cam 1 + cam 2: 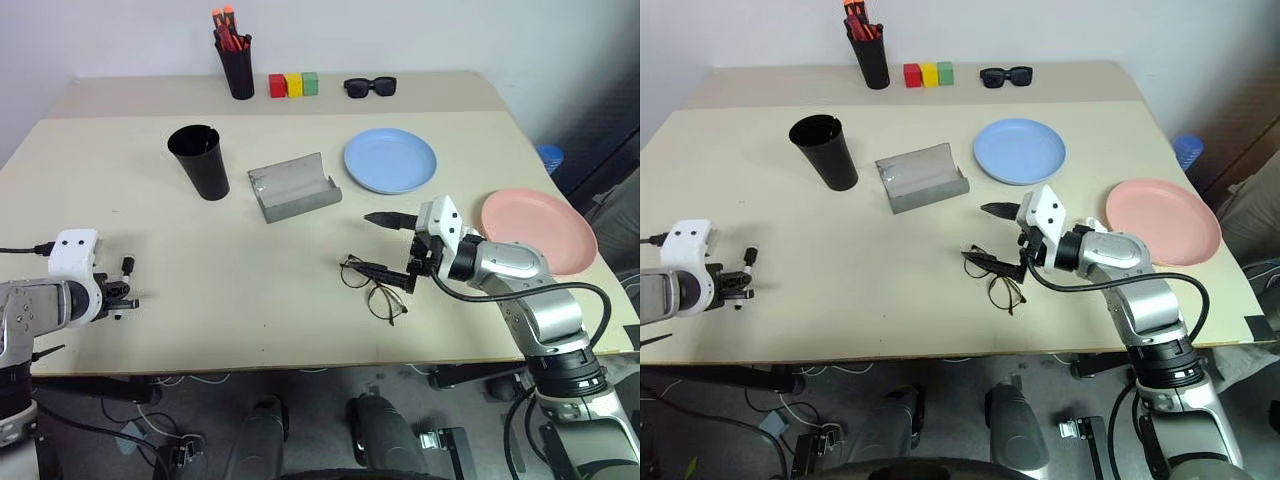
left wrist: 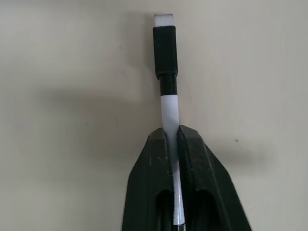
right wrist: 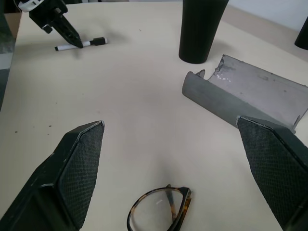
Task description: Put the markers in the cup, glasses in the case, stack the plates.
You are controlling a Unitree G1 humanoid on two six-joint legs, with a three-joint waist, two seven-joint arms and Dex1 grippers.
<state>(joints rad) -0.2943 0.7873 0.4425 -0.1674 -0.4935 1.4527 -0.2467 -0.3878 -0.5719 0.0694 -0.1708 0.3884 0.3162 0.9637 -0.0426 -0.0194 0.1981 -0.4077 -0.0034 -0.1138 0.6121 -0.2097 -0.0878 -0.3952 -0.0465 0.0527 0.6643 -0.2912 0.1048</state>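
Near the table's left front, my left gripper (image 2: pixel 172 132) is shut on a white marker (image 2: pixel 168 96) with a black cap. The right wrist view shows the marker (image 3: pixel 82 44) lying on the table with the left gripper (image 3: pixel 72 38) on it. My right gripper (image 1: pixel 388 245) is open, its fingers above the thin-framed glasses (image 1: pixel 372 285) on the table. The grey case (image 1: pixel 293 187) lies open behind them. The black cup (image 1: pixel 200 160) stands upright to the left of the case. Two plates lie apart, a blue plate (image 1: pixel 390 160) and a pink plate (image 1: pixel 540 228).
At the back edge stand a black holder (image 1: pixel 237 60) with orange-capped pens, a row of red, yellow and green blocks (image 1: pixel 293 84), and black sunglasses (image 1: pixel 370 87). The pink plate lies close to the table's right edge.
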